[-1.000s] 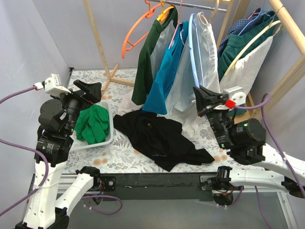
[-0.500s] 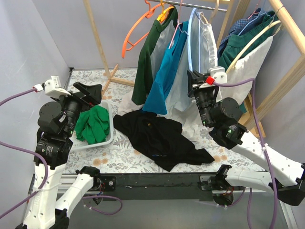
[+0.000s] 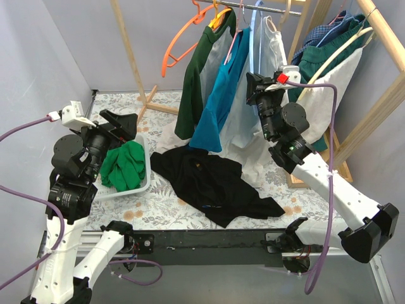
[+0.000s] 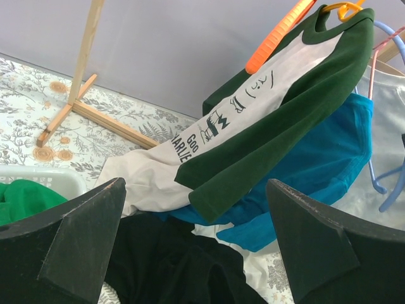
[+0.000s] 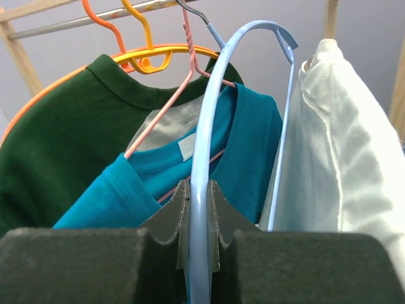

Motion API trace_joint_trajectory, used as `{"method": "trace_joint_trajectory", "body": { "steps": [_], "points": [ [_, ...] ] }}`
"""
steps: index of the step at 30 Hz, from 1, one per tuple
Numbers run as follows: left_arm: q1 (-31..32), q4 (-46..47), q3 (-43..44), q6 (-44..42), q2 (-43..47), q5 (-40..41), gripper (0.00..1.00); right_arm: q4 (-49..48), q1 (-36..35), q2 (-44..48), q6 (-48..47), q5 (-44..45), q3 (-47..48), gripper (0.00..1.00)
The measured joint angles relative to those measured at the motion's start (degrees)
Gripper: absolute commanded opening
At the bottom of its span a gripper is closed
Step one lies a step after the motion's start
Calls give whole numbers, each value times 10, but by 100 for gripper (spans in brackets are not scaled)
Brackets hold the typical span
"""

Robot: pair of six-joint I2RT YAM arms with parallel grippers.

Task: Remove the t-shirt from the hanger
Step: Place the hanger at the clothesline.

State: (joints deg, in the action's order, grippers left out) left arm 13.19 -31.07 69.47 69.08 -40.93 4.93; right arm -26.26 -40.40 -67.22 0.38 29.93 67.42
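Clamped between right fingers (image 5: 168, 218): blue hanger (image 5: 200, 139)

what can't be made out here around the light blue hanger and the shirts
Right wrist: lower part of the light blue plastic hanger, hidden behind the right gripper.
Right wrist: the white t-shirt, cut off by the right edge.
Left wrist: lettering on the green-and-white shirt, partly folded under.

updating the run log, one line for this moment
right gripper: shut on blue hanger | left gripper: open, near basket | white t-shirt: hanging, not removed
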Motion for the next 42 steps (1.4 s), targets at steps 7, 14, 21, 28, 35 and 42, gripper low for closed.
{"method": "trace_joint_trajectory", "body": {
  "steps": [7, 14, 21, 28, 35, 42],
  "points": [
    [0, -3, -3, 0, -1, -3, 94, -25, 34, -38, 62, -37, 35, 1],
    [0, -9, -4, 0, -1, -5, 94, -42, 57, -57, 107, -42, 57, 1],
    [0, -11, -6, -1, 0, -14, 95, -39, 68, -87, 143, -40, 72, 1],
    [0, -11, -23, -13, 0, -61, 97, -18, 79, -92, 189, -35, 71, 8],
    [0, -7, -67, -29, -15, -192, 98, 12, 81, -69, 207, -35, 69, 57],
    [0, -20, -169, -26, -36, -263, 98, 104, 81, -26, 204, -65, 74, 84]
  ]
}}
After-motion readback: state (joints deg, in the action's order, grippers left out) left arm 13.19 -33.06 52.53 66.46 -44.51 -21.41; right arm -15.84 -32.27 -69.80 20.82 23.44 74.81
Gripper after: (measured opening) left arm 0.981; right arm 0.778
